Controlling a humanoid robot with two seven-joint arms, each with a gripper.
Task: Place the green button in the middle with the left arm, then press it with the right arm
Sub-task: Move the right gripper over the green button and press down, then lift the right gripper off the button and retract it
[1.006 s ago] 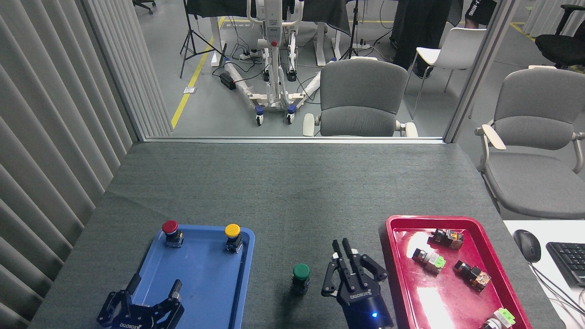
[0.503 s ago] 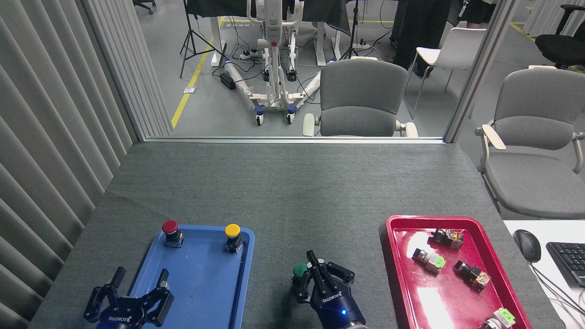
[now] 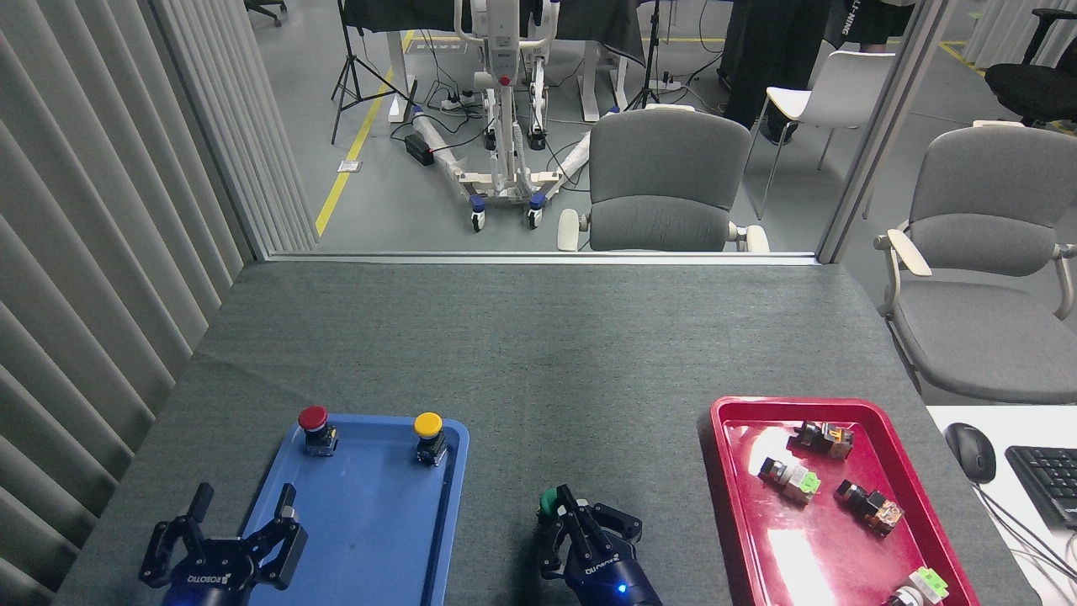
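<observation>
So the right tool (image 3: 570, 507) has slid over from beside the red tray (image 3: 722, 471) in about a second. It's now parked right on top of the green button (image 3: 549, 502). Its thin fingers look pinched together with nothing between them, and the tips cover only the right part of the cap, so much of the green still shows on the left. From this angle I honestly can't tell if it's actually pushing the cap down or just touching it.

The button itself hasn't budged. It's standing upright on the bare grey surface (image 3: 538, 353) between the blue tray (image 3: 455, 505) and the red one, so I'd say the "put it in the middle" part is done.

Meanwhile the left tool (image 3: 244, 515) has drifted back toward the near left corner of the blue tray, fingers spread wide and holding nothing. Looks like it's just getting out of the way.

The red button (image 3: 313, 418) and yellow button (image 3: 428, 423) are untouched at the far end of the blue tray.

My read is we're in the press step now. The main risk is those fingertips landing off-centre and tipping the button over.
</observation>
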